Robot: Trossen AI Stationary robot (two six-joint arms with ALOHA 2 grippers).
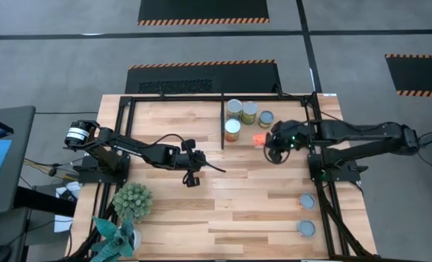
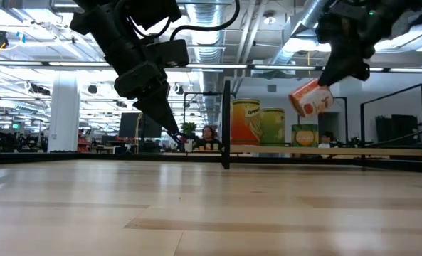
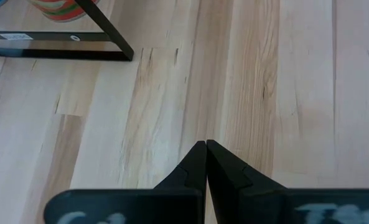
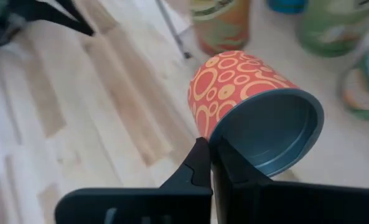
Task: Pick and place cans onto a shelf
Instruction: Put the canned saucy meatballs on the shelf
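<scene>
Nearest the table's front edge, two cans [image 1: 307,201] [image 1: 305,228] are standing on the wood by the right-hand frame bar, only their round tops showing from above. At the front left corner a spiky potted plant [image 1: 132,200] is sitting beside a second plant [image 1: 116,235] that is partly cut off by the picture's edge.

Mid-table, the left gripper [image 3: 206,148] is hanging over bare planks with its fingers pressed together and nothing between them.

Farther back, the right gripper [image 4: 208,147] is pinching the rim of an orange can [image 4: 243,93] with fingers almost closed, carrying it tilted and clear of the surface [image 2: 311,97]; from above only a red patch of this can [image 1: 258,140] is showing beside the gripper.

Beyond it, four cans [image 1: 232,130] [image 1: 234,108] [image 1: 250,111] [image 1: 266,118] are standing upright in the shelf [image 1: 223,104], just right of its divider bar. The level view is showing only three of them [image 2: 245,122], the others being hidden or overlapped.
</scene>
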